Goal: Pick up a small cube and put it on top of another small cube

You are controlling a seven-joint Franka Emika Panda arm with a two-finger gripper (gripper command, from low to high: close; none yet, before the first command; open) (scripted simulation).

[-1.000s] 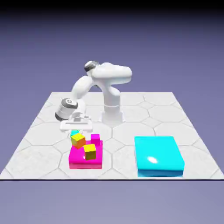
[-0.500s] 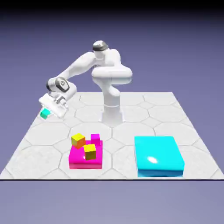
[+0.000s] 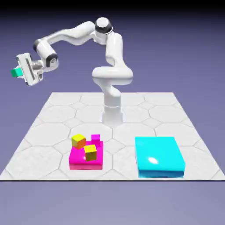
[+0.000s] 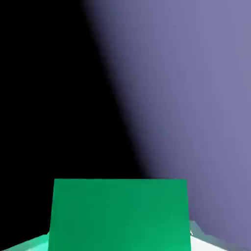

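My gripper [image 3: 18, 72] is shut on the small teal-green cube [image 3: 16, 72], high in the air beyond the table's edge at the exterior view's left, pointing sideways to the left. In the hand view the small cube [image 4: 120, 214] fills the bottom middle as a green face and hides the fingertips. Two yellow cubes sit low on the table: one [image 3: 79, 140] at the back left of a magenta block [image 3: 85, 158], the other [image 3: 90, 152] on top of that block.
A small magenta cube [image 3: 96, 139] sits at the back of the magenta block. A large flat cyan block [image 3: 158, 156] lies at the exterior view's right. The robot's base [image 3: 112, 115] stands at the table's middle back.
The arm has swung up and to the exterior view's left, carrying the teal-green cube from beside the yellow cubes to high off the table's left side.
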